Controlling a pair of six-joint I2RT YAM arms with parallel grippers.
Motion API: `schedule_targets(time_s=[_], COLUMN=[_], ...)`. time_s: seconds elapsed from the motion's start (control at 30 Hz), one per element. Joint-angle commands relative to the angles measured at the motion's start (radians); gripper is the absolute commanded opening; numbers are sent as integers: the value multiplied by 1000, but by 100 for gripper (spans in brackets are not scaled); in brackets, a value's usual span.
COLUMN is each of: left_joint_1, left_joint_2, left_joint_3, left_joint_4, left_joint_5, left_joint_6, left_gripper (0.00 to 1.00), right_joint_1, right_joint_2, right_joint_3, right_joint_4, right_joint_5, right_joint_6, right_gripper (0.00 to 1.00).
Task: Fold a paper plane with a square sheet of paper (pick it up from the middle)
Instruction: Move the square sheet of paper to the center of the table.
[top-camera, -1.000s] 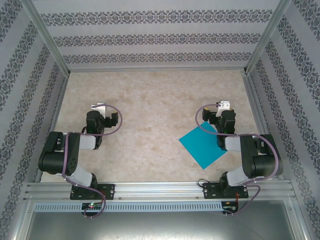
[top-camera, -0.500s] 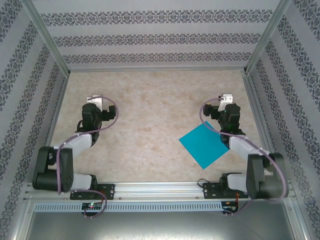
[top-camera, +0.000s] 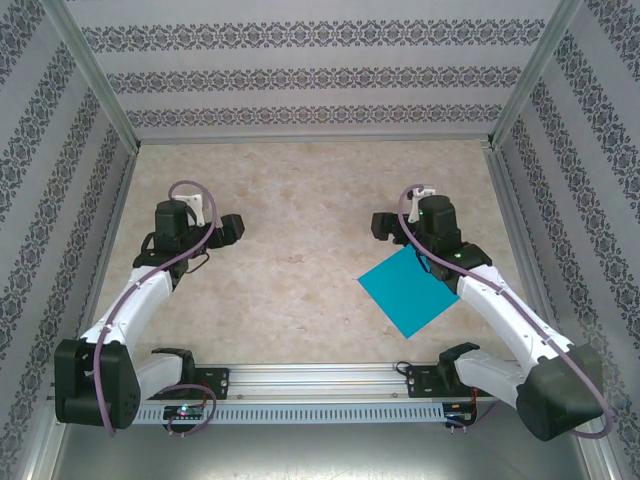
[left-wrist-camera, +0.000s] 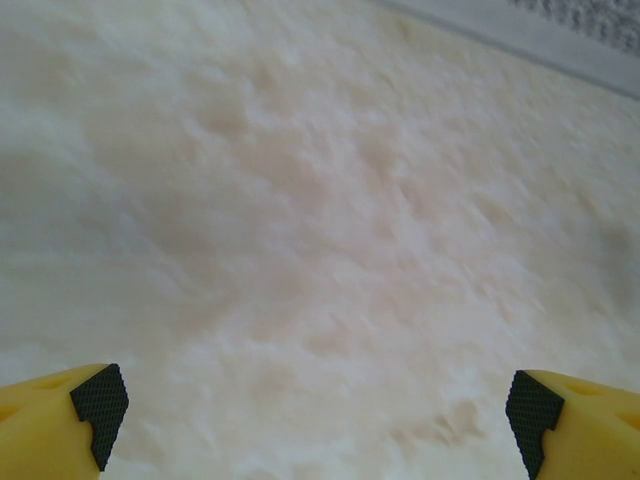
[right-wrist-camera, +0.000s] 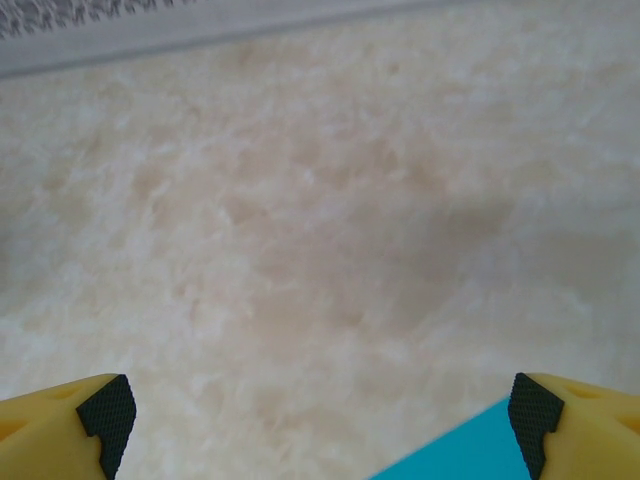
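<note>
Square sheet of paper (top-camera: 405, 290) lying flat on the table (top-camera: 300, 180), just beyond the right arm's base (top-camera: 452, 372). Being square, it has no long axis. It sits corner-on, with one corner toward that base and the opposite corner away. Right gripper (top-camera: 382, 226), farther from the base, and left gripper (top-camera: 230, 228), well apart from it, hang with jaws spread and empty. Risk: thin paper pinched mid-sheet may skid or crumple.

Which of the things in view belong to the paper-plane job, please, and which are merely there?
Belong to the job:
- square sheet of paper, teal, flat and unfolded on the table
- left gripper, open, holding nothing
- right gripper, open, holding nothing

Merely there:
- table
- patterned walls
- metal rail at the arm bases
</note>
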Motion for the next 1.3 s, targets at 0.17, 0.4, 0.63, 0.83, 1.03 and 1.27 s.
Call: schedule_targets(time_s=[0.17,0.4,0.63,0.83,1.03,1.27], left_joint_1=[-81,-178,-279,-341,-392,-419], left_joint_2=[-86,-87,-116,-135,-128,-104], left_joint_3=[6,18,10,-90,-100,-110], left_joint_4=[-124,-114,-184,-56,-84,-59], left_joint_5=[251,291,129,30,-23,-34], left_joint_6=[-92,-111,-42,-85,-71,-79], left_gripper=[100,100,100,100,100,100], right_joint_1=[178,239,227,115,-27,-43], right_joint_2=[-105,-161,-154,-93,24,137], right_joint_3=[31,3,19,38,16,-1], right_joint_4=[-422,-614,-709,-689,-674,-594], right_joint_5=[196,216,104,-59,-96,-15], right_joint_6=[331,506,181,9,3,37], right_gripper=[98,98,98,98,98,98])
